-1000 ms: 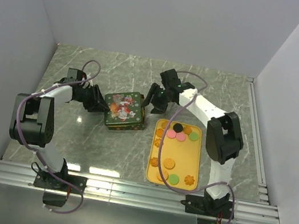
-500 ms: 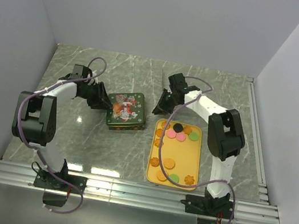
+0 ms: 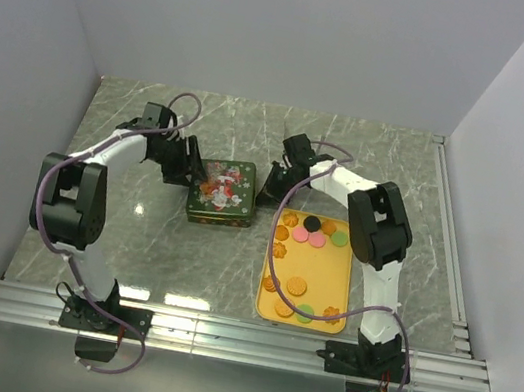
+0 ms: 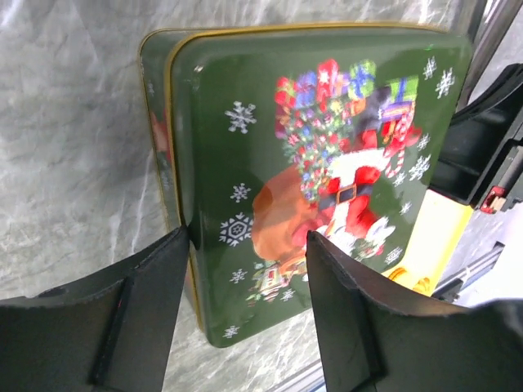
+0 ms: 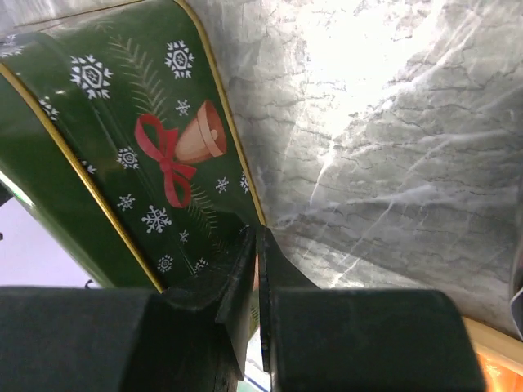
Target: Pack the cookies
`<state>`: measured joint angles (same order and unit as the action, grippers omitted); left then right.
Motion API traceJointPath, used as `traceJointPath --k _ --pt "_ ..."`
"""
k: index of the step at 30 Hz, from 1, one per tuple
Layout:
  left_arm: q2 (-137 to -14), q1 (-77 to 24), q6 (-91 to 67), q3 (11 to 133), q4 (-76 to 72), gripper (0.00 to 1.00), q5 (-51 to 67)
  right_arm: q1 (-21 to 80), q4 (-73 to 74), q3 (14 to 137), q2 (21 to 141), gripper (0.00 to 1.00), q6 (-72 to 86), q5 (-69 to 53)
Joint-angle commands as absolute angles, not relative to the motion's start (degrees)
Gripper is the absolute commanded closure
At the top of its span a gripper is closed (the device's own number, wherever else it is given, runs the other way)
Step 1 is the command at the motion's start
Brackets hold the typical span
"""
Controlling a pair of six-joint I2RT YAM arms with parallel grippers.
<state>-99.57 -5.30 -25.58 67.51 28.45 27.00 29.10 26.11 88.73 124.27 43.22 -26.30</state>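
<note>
Top external | left tool (image 3: 199, 174) spread over corner of green tin (image 3: 225, 195) | right tool (image 3: 268, 193) pressed together at tin's side wall | cookies (image 3: 312, 223) lying on yellow tray (image 3: 342, 273)

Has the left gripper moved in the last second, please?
Yes, the left gripper moved along the left side of the tin toward its far corner.

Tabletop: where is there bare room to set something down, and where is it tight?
Bare marble lies between the tin and the back wall, in front of the tin left of the yellow tray, and right of the tray. Tight: the left gripper and right gripper flank the tin.
</note>
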Motion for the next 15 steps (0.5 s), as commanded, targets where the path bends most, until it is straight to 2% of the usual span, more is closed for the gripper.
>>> traceJointPath --k 1,15 --pt "-100.3 -8.0 -25.8 71.7 29.4 0.36 28.0 30.0 21.2 90.1 124.5 0.88 44.7 -31.4" --pt "-103.6 -13.4 -27.0 74.7 33.9 0.34 22.3 29.0 15.1 86.8 124.4 0.9 47.4 -35.9"
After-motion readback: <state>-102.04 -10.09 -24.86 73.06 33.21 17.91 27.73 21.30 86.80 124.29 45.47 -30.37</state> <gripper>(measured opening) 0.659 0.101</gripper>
